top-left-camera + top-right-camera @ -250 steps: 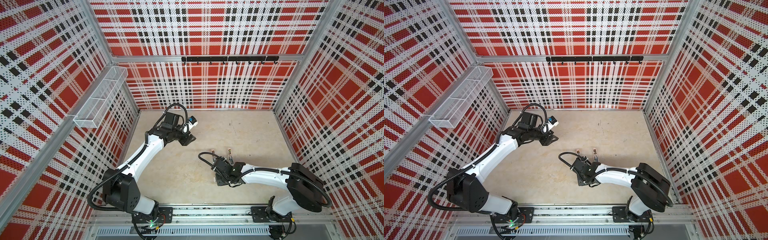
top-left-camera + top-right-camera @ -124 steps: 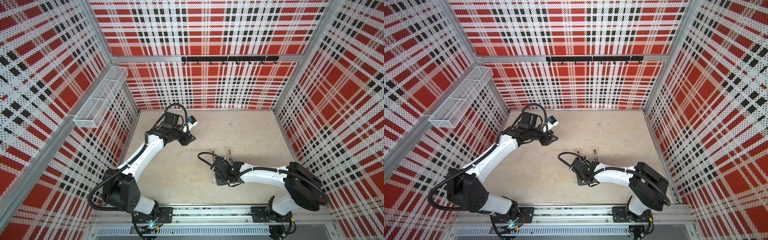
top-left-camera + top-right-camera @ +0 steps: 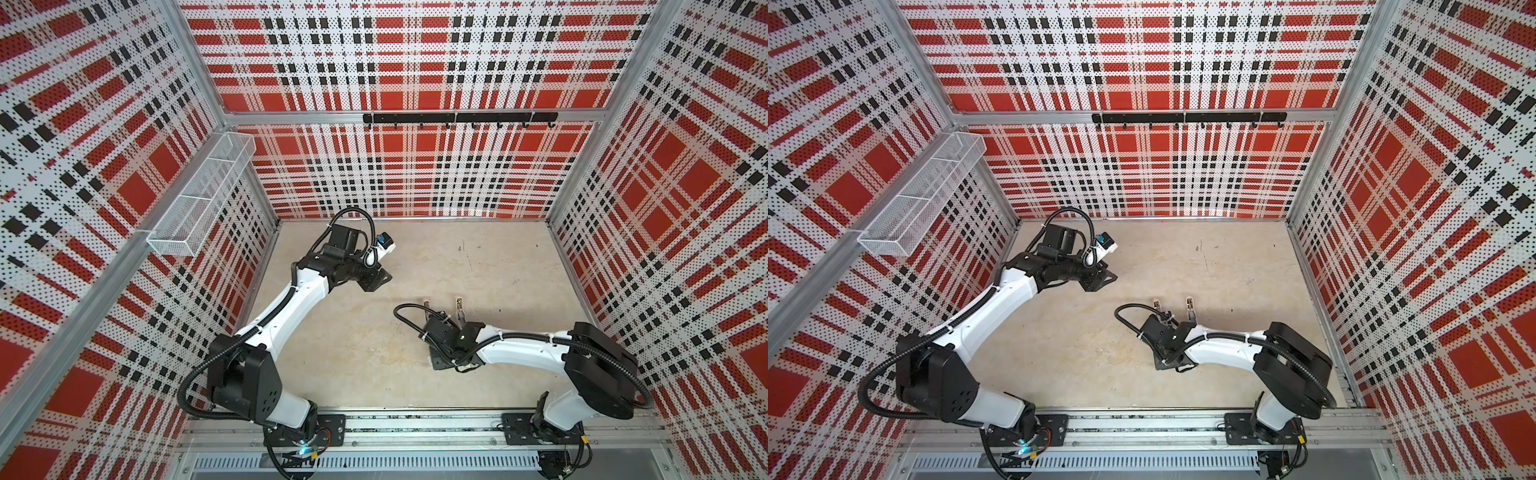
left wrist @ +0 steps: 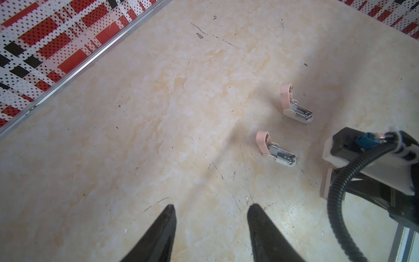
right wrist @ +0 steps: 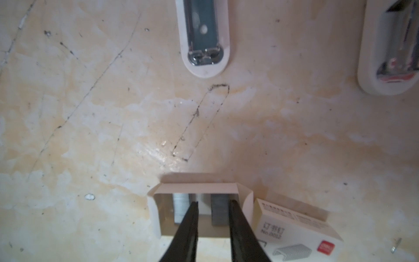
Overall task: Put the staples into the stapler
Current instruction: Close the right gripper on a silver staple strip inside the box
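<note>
In the right wrist view a small white cardboard tray (image 5: 197, 188) holds two grey strips of staples (image 5: 218, 211). My right gripper (image 5: 214, 202) is open over the tray, its fingers astride one strip, with the second strip (image 5: 180, 206) outside them. I cannot tell whether the fingers touch it. Beyond the tray lie two pale pink staplers, flipped open: one stapler (image 5: 204, 40) straight ahead, its twin (image 5: 390, 50) to the side. Both top views show them (image 3: 424, 303) (image 3: 1190, 305). My left gripper (image 4: 212, 205) hangs open and empty above bare floor, well short of the staplers (image 4: 275, 147).
The printed white sleeve (image 5: 294, 231) lies beside the tray, and a loose staple (image 5: 395, 246) lies past it. A wire basket (image 3: 199, 199) hangs on the left wall. A black hook rail (image 3: 457, 118) runs along the back wall. Plaid walls close in three sides.
</note>
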You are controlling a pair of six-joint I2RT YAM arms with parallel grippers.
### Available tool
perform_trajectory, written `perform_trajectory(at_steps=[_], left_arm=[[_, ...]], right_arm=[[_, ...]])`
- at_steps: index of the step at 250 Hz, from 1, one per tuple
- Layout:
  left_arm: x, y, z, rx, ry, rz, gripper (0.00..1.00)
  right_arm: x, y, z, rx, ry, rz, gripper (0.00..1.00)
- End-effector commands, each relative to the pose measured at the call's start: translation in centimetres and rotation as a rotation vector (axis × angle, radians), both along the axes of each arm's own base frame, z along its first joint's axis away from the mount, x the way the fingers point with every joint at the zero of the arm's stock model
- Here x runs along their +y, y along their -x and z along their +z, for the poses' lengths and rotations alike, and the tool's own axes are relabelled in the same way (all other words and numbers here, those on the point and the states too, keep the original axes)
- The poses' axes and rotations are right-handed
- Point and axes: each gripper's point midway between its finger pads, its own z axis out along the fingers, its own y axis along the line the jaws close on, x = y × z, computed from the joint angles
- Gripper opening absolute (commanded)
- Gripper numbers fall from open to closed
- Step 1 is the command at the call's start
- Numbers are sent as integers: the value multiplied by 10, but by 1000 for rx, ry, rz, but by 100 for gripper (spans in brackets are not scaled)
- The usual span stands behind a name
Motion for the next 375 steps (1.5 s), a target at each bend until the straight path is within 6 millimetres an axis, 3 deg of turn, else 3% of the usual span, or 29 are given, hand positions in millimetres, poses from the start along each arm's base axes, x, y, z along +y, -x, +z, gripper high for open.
perform_trajectory(at_steps=[1, 153, 287, 375], left_arm=[[-1, -3, -1, 3, 23, 3, 56], [1, -4, -4, 18, 33, 10, 56], [1, -4, -7, 28, 39, 15, 56], [1, -5, -5, 25, 43, 17, 56]], right_arm=[[1, -4, 2, -16, 20, -7, 28], [2, -5, -2, -11, 29, -3, 30], [5, -8, -4, -9, 21, -1, 24], [7, -10, 2, -22, 14, 14, 14]])
